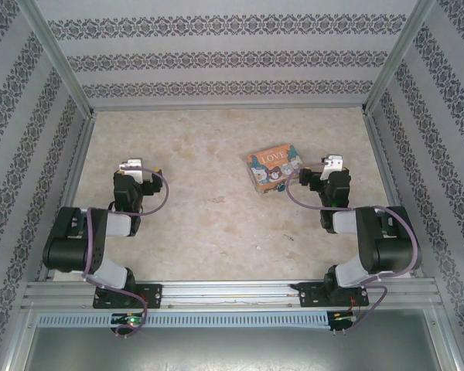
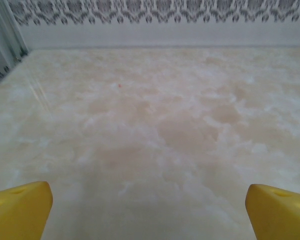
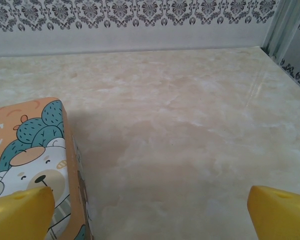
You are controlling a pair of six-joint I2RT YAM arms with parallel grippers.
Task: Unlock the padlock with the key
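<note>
Middle left of the overhead view, the left end effector [image 1: 131, 165] is spread wide over bare tabletop [image 1: 201, 147], nothing between its yellow fingers [image 2: 20, 210]. On the right, the right end effector [image 1: 334, 164] is equally wide and empty, just beside the LOVE tin [image 1: 273, 168]. A tiny bluish speck touches the tin's lower edge, likely the padlock [image 1: 279, 188], though it is too small to confirm.

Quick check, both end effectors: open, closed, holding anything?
Left end effector: open, holding nothing.
Right end effector: open, holding nothing; the tin lies off to one side, not gripped.
</note>
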